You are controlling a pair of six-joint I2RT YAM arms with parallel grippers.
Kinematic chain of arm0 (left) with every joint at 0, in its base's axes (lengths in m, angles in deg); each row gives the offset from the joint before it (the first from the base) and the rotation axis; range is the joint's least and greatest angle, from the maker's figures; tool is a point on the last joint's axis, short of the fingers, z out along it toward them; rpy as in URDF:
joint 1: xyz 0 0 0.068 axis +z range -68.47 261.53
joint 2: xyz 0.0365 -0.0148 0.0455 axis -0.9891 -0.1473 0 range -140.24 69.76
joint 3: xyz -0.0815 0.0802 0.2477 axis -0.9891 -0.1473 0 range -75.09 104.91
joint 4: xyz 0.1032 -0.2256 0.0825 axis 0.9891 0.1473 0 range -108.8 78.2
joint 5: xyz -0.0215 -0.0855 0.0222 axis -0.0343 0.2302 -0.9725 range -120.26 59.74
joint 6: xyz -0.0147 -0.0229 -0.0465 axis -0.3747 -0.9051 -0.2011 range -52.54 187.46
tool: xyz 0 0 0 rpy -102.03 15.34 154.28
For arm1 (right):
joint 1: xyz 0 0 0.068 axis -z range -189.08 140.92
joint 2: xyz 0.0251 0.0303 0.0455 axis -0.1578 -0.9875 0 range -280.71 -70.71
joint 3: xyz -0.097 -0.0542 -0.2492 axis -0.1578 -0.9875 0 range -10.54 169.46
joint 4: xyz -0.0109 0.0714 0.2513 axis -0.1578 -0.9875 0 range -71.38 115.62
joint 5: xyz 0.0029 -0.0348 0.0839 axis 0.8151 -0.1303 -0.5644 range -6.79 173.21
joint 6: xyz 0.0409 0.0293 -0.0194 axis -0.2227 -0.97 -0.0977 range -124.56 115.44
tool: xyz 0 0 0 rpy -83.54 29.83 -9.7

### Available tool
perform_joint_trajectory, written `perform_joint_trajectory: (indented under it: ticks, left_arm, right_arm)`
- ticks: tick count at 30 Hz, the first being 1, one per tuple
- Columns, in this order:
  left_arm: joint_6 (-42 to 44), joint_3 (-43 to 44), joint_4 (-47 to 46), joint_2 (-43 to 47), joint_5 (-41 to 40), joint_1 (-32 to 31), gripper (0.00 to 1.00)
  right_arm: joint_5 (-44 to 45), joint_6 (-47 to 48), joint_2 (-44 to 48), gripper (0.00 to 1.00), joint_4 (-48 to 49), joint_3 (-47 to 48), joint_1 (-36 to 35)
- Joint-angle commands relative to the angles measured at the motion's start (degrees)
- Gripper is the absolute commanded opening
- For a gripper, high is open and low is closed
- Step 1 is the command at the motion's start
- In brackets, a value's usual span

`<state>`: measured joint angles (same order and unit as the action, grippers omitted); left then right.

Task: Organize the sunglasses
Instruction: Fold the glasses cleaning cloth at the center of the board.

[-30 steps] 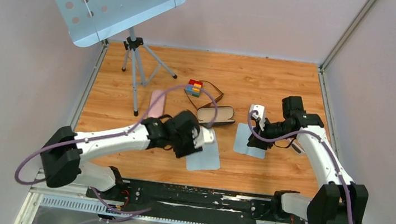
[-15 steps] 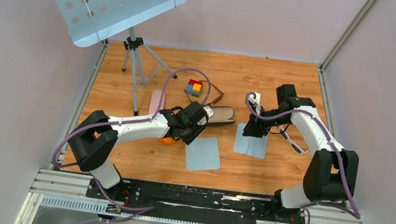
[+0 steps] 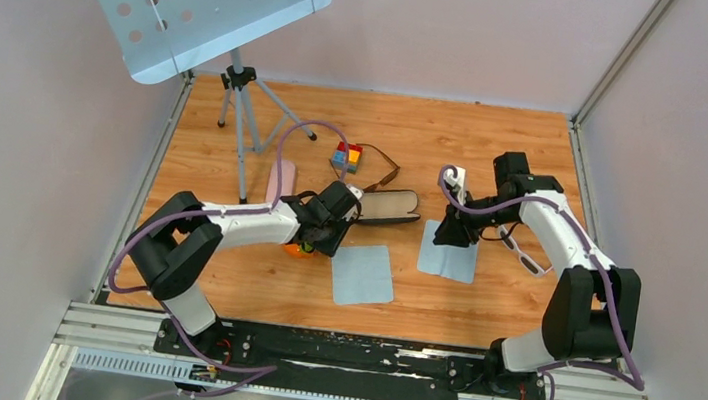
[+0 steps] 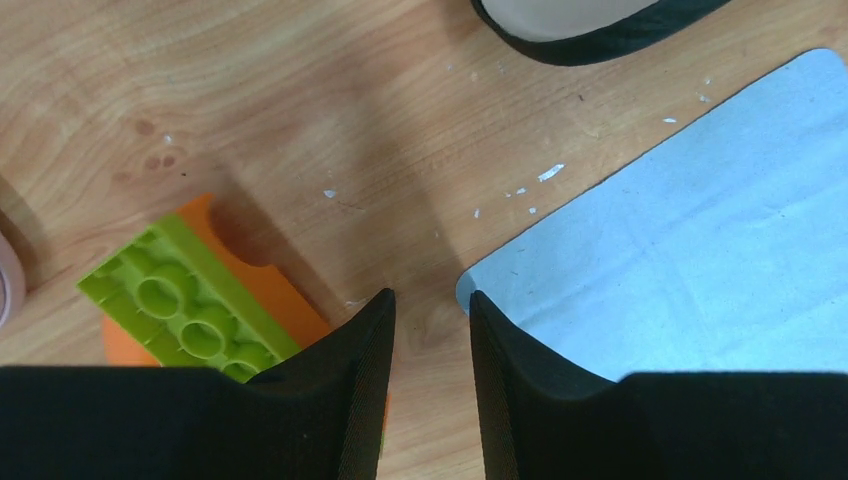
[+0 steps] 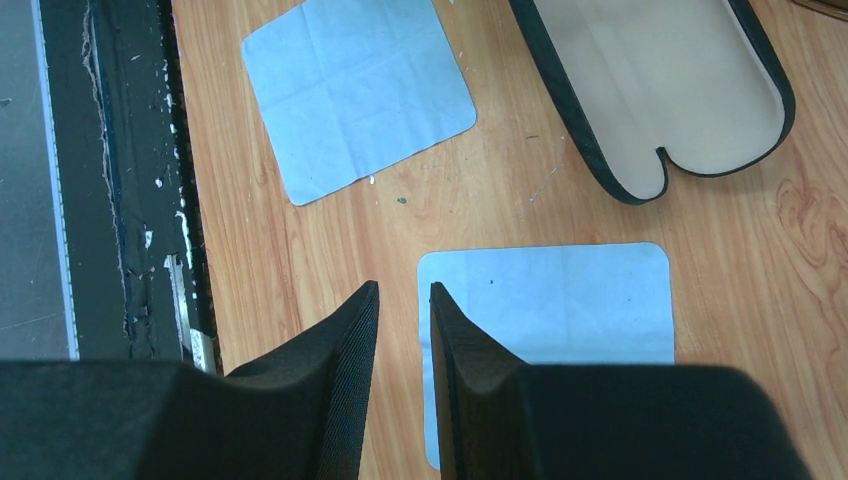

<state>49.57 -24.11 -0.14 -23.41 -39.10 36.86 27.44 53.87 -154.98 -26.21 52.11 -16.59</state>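
Observation:
The sunglasses (image 3: pixel 385 170), a thin dark-brown frame, lie at the back of the table beside a coloured block (image 3: pixel 346 156). In front of them a black case (image 3: pixel 387 206) (image 4: pixel 590 30) (image 5: pixel 660 90) lies open with a pale lining. My left gripper (image 3: pixel 323 243) (image 4: pixel 432 295) hangs over bare wood between a green-and-orange brick (image 4: pixel 185 305) and a blue cloth (image 4: pixel 690 250). Its jaws are slightly apart and hold nothing. My right gripper (image 3: pixel 448 239) (image 5: pixel 404 285) is narrowly open and empty over the left edge of a second blue cloth (image 3: pixel 449 253) (image 5: pixel 560 300).
A pink case (image 3: pixel 280 180) lies left of the black one. A music stand (image 3: pixel 241 97) on a tripod stands at the back left. Under the right forearm lies a pale glasses-like frame (image 3: pixel 523 256). The black rail (image 5: pixel 60 180) runs along the near edge.
My left gripper has moved from over the near cloth back and to the left, toward the brick, and its jaws have narrowed. The right arm shifted a little, its elbow swinging toward the back, then held still.

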Motion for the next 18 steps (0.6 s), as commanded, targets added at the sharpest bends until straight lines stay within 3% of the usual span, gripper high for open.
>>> perform_joint_trajectory:
  ticks: [1,12,18]
  left_arm:
    - [-3.66,-1.05,-3.60,-1.27,2.67,0.81,0.38]
    - [-3.66,-1.07,-4.35,-3.49,4.16,1.07,0.31]
    - [-2.92,-1.04,-1.02,-1.83,3.34,1.07,0.32]
  right_arm:
    - [-2.41,0.20,0.34,0.29,-0.40,-0.91,-0.74]
    - [-1.43,0.67,0.59,0.29,-0.03,-2.16,-1.58]
    - [-1.25,0.62,0.51,0.29,0.24,-2.19,-2.00]
